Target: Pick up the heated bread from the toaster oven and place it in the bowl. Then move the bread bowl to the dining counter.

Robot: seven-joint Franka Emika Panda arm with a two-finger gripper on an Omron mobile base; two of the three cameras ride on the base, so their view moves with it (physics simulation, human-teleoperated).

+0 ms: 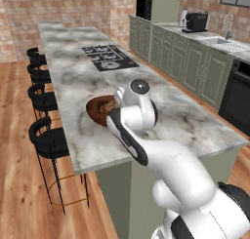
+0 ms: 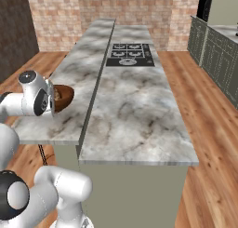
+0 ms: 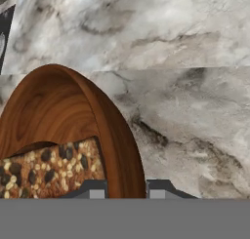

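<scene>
- Stretching away from the robot, the dining counter has a long grey-white marble top with a black cooktop set in it and black stools along its raised side.
- Standing on the far counter by the brick wall, the toaster oven is a small dark box, well apart from the arm.
- Held tilted just above the marble near the stool-side edge, the bowl is glossy dark wood, rigid, likely light but slick. Its thin rim looks like the only place to take hold, with one finger inside the wall and one outside.
- Lying inside the bowl against its wall, the bread is a small seeded brown chunk, likely light, soft and crumbly. It may slide if the bowl tips further.
- Sitting at the bowl's near rim in the hand view, the gripper has one finger inside the wall and the other outside, pinching the rim between them.
- No brand, label or readable writing shows anywhere.
</scene>
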